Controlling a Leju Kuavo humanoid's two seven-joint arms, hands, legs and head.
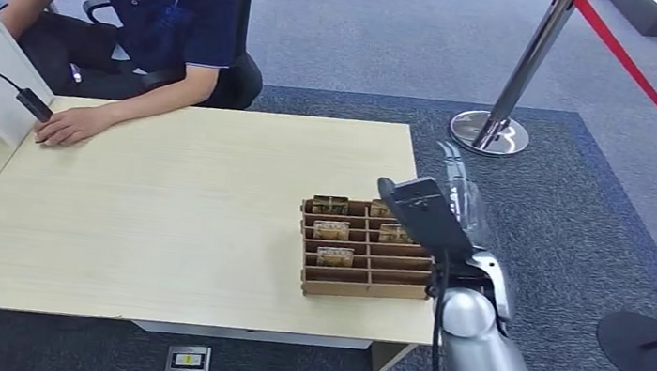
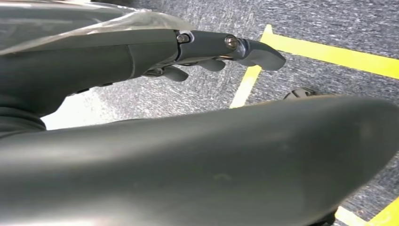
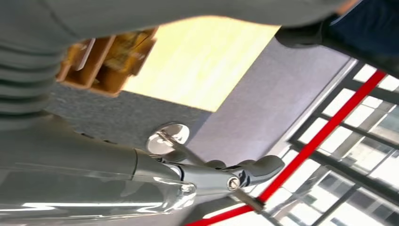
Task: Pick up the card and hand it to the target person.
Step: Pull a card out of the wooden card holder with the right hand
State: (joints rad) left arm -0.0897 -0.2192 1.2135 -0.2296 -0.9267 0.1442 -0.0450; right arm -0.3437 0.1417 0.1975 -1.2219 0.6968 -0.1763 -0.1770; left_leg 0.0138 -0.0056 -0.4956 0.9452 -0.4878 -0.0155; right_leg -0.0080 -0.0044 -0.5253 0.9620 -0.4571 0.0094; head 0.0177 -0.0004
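Head view: right hand (image 1: 435, 208) is being held beside the card rack (image 1: 361, 275), fingers apart, empty.
Cards (image 1: 332, 229) are being kept in the slots; a reach and pinch are being called for.

The head view looks forward and down from high over the desk (image 1: 179, 215). The right wrist view sits close behind its fingers (image 3: 256, 169), sharing the desk and the wooden tray (image 1: 362, 270). The left wrist view faces the carpet floor (image 2: 211, 92).
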